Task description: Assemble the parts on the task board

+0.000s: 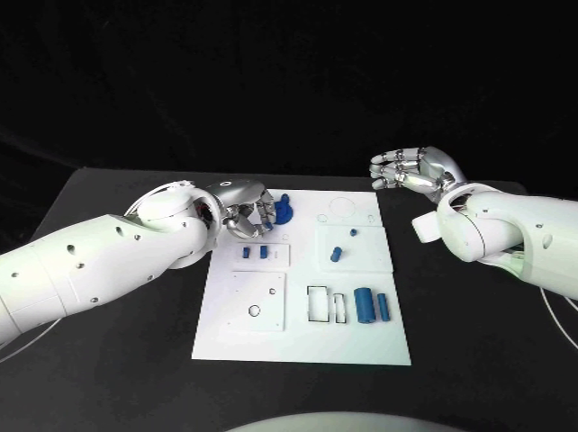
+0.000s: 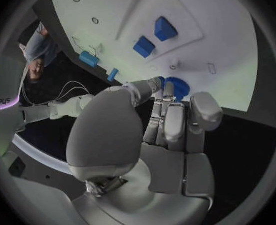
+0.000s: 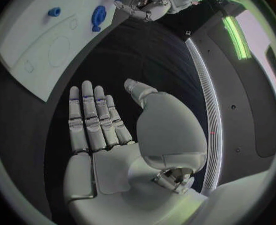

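The left hand (image 1: 241, 209) sits at the board's (image 1: 367, 346) far left corner, fingers pinching a small blue piece beside a blue round part (image 1: 285, 210). In the left wrist view the fingertips (image 2: 167, 88) hold the small piece in front of that disc-like part (image 2: 178, 87), with the thumb beside it.

The right hand (image 1: 417, 171) hovers off the board's far right corner, above the black table (image 1: 107, 360), holding nothing. Its fingers (image 3: 91, 115) are stretched out straight and lie close side by side, with the thumb (image 3: 138, 91) set apart from them; the palm is bare.

Outward from the left hand, two small blue blocks (image 1: 253, 252) lie side by side on a raised square just near of the hand. Toward the far right of the board a small blue peg (image 1: 354, 232) stands, and a short blue cylinder (image 1: 336, 255) lies just beside it, nearer the robot. Toward the near right of the board, a larger blue cylinder (image 1: 365, 304) and a slimmer blue bar (image 1: 383, 307) lie parallel, just beside each other, next to an outlined rectangular slot (image 1: 316, 304). On the near left square there is a small dark ring-shaped hole (image 1: 254, 310). Circle outlines (image 1: 342, 210) mark the far right of the board.
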Motion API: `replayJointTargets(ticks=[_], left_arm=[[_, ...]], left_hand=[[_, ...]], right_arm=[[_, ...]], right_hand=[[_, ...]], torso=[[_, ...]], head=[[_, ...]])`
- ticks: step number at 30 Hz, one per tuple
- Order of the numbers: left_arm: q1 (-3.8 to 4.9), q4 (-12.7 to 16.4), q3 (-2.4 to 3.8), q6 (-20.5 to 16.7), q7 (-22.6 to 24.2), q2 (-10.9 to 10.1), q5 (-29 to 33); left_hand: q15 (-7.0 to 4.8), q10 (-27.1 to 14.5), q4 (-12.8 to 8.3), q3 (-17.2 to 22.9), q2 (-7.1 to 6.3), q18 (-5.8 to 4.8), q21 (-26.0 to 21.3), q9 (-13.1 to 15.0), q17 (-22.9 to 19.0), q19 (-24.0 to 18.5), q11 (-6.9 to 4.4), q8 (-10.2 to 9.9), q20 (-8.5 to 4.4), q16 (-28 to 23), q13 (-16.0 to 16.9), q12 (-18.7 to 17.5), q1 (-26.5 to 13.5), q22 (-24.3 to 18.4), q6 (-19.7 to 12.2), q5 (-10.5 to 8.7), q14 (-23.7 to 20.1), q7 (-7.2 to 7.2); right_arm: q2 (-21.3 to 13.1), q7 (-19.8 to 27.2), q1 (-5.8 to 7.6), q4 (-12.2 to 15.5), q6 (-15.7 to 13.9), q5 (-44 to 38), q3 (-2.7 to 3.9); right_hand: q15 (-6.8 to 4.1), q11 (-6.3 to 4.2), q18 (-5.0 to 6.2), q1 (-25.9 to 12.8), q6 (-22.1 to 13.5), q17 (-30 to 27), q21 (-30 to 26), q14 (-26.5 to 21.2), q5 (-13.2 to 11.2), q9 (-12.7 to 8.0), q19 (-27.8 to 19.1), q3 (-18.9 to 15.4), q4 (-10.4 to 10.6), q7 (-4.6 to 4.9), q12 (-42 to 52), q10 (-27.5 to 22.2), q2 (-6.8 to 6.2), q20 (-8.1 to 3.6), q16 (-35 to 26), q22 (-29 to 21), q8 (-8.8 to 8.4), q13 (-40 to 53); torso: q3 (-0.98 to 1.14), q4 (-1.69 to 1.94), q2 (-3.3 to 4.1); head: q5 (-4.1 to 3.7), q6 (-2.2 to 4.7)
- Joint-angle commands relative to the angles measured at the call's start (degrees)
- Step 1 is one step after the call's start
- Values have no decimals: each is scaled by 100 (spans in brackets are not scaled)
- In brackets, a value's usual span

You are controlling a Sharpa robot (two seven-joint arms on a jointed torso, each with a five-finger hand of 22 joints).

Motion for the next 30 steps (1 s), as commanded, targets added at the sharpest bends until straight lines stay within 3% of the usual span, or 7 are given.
replayJointTargets(ticks=[1,12,30], left_arm=[[-3,33,9,136,-104,-65,114],[-8,-10,10,252,-173,-189,121],[-26,-13,9,254,-180,-173,137]], left_hand=[[20,27,-9,-35,-3,-87,21,0,-5,30,2,-19,24,-8,6,-28,-40,6,39,11,-1,-6],[18,45,-5,-44,-13,-94,47,4,-35,38,-3,-23,25,-18,10,-48,-57,45,53,10,-7,-13],[13,74,2,-51,-12,-97,61,12,-46,39,-11,-27,25,-20,17,-76,-74,67,76,9,-10,-23]], right_arm=[[-6,68,-5,2,27,-23,0],[-11,66,-11,-2,32,-23,0],[-12,67,-16,-4,32,-23,0]], right_hand=[[28,-16,79,13,-30,-8,-29,31,35,-8,10,-26,-9,359,19,-26,57,38,-18,-6,-19,-9],[28,-16,79,13,-30,-8,-29,31,35,-8,10,-26,-9,359,19,-26,57,38,-18,-6,-19,-9],[28,-16,79,13,-30,-8,-29,31,35,-8,10,-26,-9,359,19,-26,57,38,-18,-6,-19,-9]], torso=[[-4,0,5],[-2,-1,6],[6,-8,5]], head=[[-11,-10],[-7,-22],[4,-31]])
